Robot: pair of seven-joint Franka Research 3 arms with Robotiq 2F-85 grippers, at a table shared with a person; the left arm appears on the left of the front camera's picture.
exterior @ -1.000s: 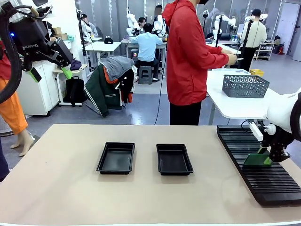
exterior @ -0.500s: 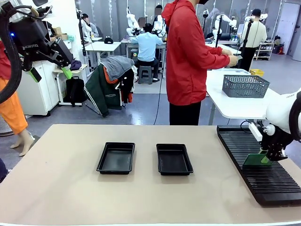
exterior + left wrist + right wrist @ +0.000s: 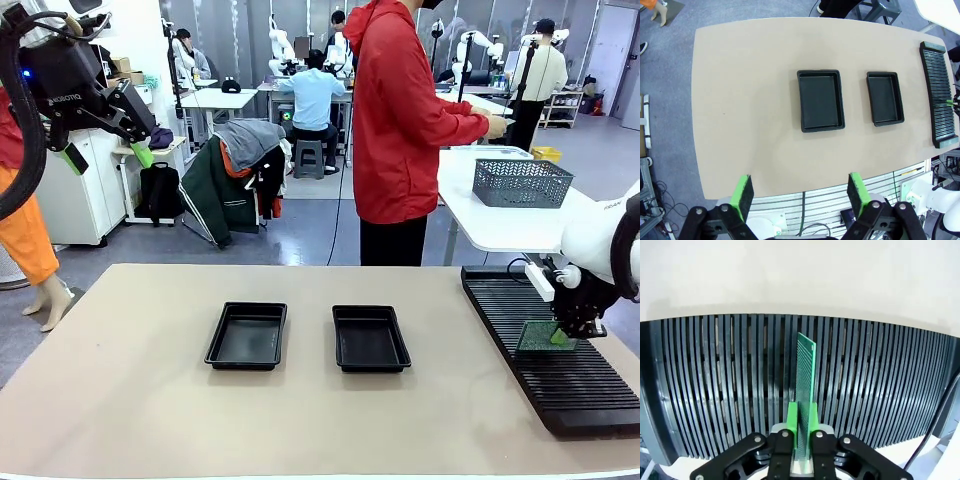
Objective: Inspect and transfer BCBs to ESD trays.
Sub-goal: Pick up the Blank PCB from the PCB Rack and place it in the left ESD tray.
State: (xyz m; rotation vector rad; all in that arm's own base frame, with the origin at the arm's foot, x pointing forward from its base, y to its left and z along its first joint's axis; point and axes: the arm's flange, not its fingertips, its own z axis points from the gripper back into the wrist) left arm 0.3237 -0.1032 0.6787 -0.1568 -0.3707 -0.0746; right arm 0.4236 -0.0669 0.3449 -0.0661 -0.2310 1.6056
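1. We find the right gripper [image 3: 802, 412] clamped on one end of a BCB [image 3: 805, 365]. The board stands on edge in a slot of the black slotted rack [image 3: 560, 390], which lies along the right edge of the table [image 3: 120, 400].
2. The left gripper [image 3: 801, 194] hangs high above the table's left side, jaws wide apart and holding nothing.
3. The two ESD trays [image 3: 247, 338] [image 3: 370, 340] sit empty, side by side near the middle of the table and well apart from the rack.
4. Risk, slip: the green pads [image 3: 792, 415] cover only a narrow strip at the board's end. We judge that the board could pivot or slide out during the lift.
5. Risk, binding: a pull not in line with the slot could jam the board against the ribs. That could flex it or drag the rack.
6. Risk, placement: the board must be laid flat to fit a tray floor. If released while tilted, it could end up propped on the flared rim.
7. Change since a second ago: the right jaws have closed onto the board. It then leaned low with a plain green face, and now stands steeper with its speckled face visible. The left gripper and both trays are unchanged.
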